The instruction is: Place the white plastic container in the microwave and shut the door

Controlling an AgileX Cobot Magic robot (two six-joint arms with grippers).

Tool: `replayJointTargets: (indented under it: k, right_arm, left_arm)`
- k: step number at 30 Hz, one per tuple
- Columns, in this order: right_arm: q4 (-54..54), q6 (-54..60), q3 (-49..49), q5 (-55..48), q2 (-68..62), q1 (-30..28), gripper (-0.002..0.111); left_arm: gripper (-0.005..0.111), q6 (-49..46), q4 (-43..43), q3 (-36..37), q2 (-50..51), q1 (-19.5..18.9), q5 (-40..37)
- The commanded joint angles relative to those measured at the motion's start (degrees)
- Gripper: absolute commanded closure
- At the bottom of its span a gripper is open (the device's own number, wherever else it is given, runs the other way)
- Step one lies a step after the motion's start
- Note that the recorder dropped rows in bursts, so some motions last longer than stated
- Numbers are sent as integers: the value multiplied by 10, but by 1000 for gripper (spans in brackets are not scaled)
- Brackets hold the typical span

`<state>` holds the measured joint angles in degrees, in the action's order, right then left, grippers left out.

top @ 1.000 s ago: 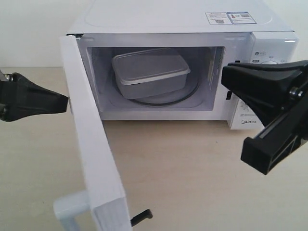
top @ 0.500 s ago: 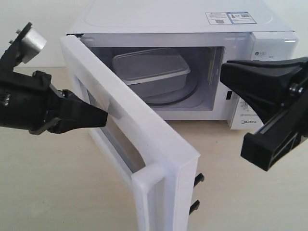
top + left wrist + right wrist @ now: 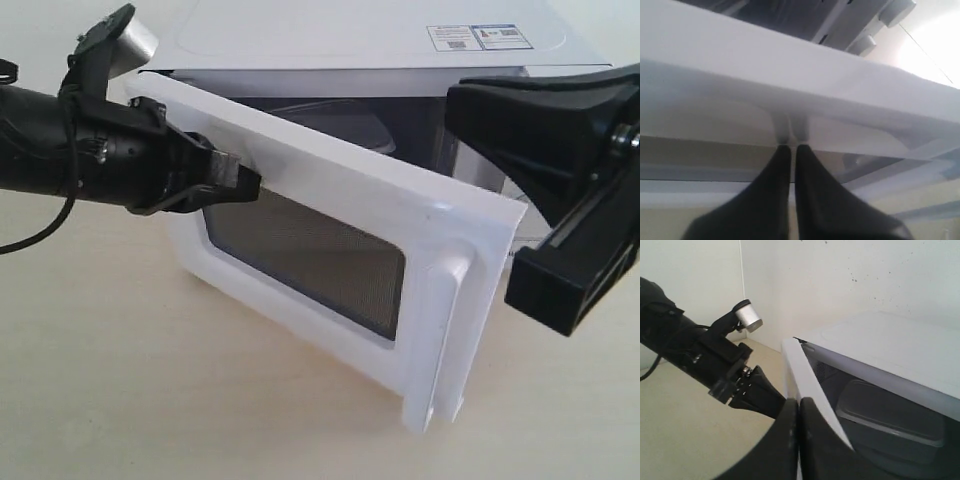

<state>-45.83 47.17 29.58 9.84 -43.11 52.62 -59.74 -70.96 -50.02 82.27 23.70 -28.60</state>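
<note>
Door (image 3: 330, 185) of the one microwave (image 3: 350, 40) stands half shut across its opening, and the left gripper (image 3: 245, 182), fingers pressed together and holding nothing, touches the door's outer face. One white plastic container (image 3: 890, 415) sits inside the microwave. The right gripper (image 3: 799, 402), also closed and empty, hovers in front of the microwave, apart from the door.

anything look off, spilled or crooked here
Nothing stands out. The translucent-white rectangular plastic container sits inside the white boxy microwave, lid on, and the left gripper presses on the half-shut white door with the dark window.
</note>
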Motion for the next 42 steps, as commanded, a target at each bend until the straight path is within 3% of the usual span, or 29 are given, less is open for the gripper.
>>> replayJointTargets:
  k: [1,5,11,25,42]
  right_arm:
    - [1,-2,4,-20,2,0,108]
    - [0,-2,-7,-15,-15,0,108]
    - [-6,-45,-56,96,-46,0,108]
    - [-33,-63,-56,218,-152,0,108]
    - [-36,-141,-46,380,-290,0,108]
  left_arm:
    - [102,-18,-7,-23,23,3,28]
    - [102,-27,-12,-29,24,3,38]
    - [102,-36,-8,-29,24,3,95]
    - [102,-37,-8,-49,24,3,134]
    - [102,-37,-8,-49,17,3,61]
